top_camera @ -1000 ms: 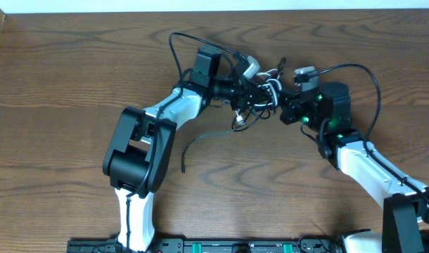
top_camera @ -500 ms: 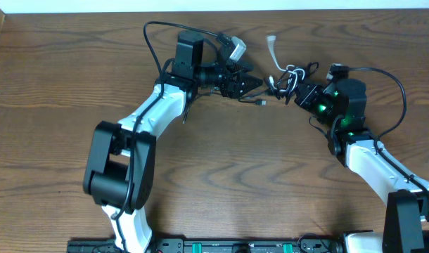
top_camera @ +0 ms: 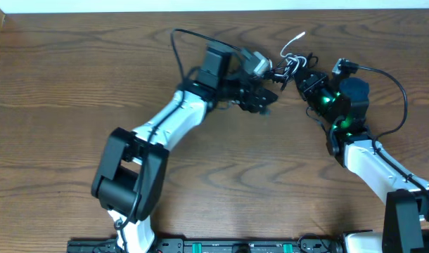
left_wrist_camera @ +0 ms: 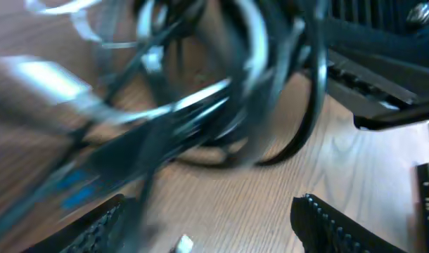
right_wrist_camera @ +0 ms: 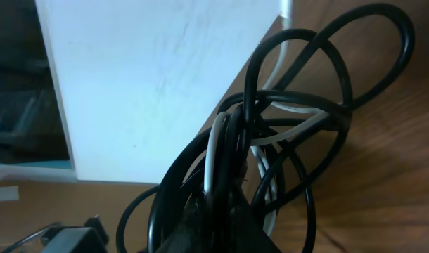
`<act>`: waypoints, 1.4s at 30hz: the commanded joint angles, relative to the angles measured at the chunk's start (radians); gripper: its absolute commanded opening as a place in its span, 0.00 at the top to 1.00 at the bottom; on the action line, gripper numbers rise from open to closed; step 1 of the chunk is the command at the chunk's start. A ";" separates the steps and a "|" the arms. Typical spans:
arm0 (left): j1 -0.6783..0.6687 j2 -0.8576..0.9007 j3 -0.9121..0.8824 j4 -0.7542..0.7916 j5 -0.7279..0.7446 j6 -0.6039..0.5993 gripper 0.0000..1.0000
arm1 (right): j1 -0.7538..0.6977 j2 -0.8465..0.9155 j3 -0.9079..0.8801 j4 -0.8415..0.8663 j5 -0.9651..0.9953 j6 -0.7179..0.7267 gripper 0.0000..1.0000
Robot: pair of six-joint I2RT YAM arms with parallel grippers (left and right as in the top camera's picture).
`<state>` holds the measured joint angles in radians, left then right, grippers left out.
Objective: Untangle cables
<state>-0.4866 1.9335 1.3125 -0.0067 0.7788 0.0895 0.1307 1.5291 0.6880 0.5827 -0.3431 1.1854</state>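
— Swung back in, the left arm [top_camera: 179, 116] has. A moment ago it had drawn off to the left, and now the left fingers [left_wrist_camera: 330, 225] sit just beside the cables [top_camera: 292, 65] again.

— And the bundle itself?

— It has been carried up and to the right, toward the far edge of the table [top_camera: 74, 84]. A second ago it lay between the two arms, nearer the middle. Now it hangs at the right fingers [top_camera: 307, 79], with the white cord [top_camera: 297, 39] sticking out of the top.

— Who's holding it?

— The right fingers are clamped shut on a bunch of black loops and the white one. From their own camera the strands curl out of the grip in tangled loops. The left fingers are spread wide with nothing between them, and the knot is a blur just ahead of them.

— So did the pulling apart do anything?

— Not much, I'd say. The loops look as crossed as ever, and I can see no cord lying free on the table.

— What next, then?

— My guess is the left side is lining up a fresh bite on one strand while the right anchors the rest. The danger is catching several loops at once and only tightening the knot.
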 commanded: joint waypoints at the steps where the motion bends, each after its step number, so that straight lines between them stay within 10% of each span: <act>1: -0.050 -0.006 0.013 0.001 -0.111 0.043 0.25 | 0.007 -0.001 0.004 0.009 -0.006 0.038 0.99; 39: -0.163 -0.108 0.013 0.137 -0.516 0.329 0.24 | -0.018 -0.001 0.004 0.065 -0.147 0.149 0.99; 42: -0.163 -0.108 0.013 0.136 -0.570 0.329 0.39 | -0.018 -0.001 0.004 0.065 -0.169 0.149 0.99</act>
<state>-0.6495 1.8362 1.3125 0.1246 0.2840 0.4034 0.1123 1.5307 0.6876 0.6407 -0.4583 1.3251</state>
